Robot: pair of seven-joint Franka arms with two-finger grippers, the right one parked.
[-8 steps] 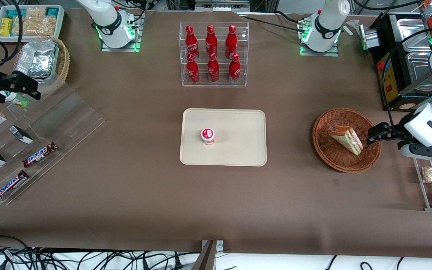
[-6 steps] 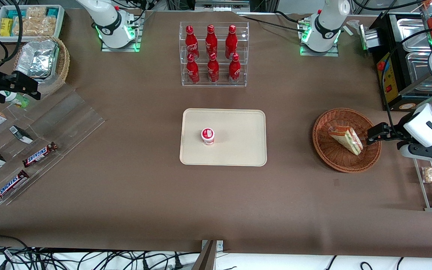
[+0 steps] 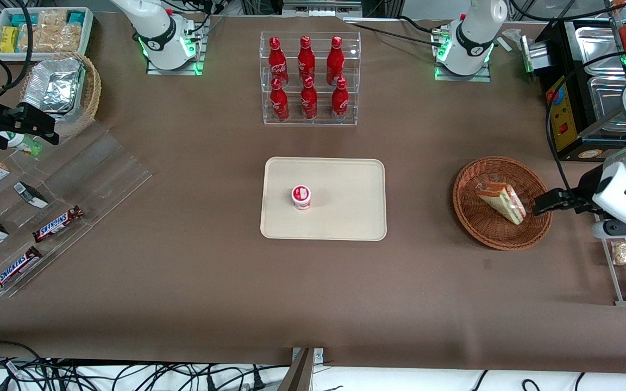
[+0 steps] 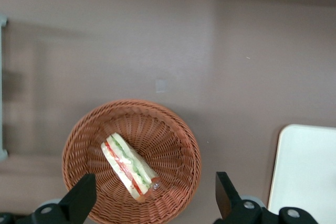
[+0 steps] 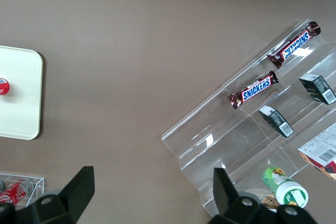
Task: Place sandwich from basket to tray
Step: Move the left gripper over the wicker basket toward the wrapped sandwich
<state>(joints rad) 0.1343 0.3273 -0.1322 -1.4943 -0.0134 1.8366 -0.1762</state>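
Woven wicker basket [image 3: 486, 228], rough; matt cream tray [image 3: 345, 217] (plastic-looking); sandwich [image 3: 502, 201] w/ glossy clear wrap.

I see a wide table under a matte brown cloth [image 3: 193, 282], evenly lit; black cables [image 3: 101, 374] tangle along its near edge, and a black metal appliance [image 3: 579, 108] sits at the working arm's end.

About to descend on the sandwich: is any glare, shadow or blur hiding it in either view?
Left wrist view: the triangular wrapped sandwich in the reddish-brown wicker basket is sharp, evenly lit, glare-free.
Front view: sandwich layers are distinct; the open gripper, jaws spread, hangs over the basket's rim toward the working arm's end, not covering the sandwich.
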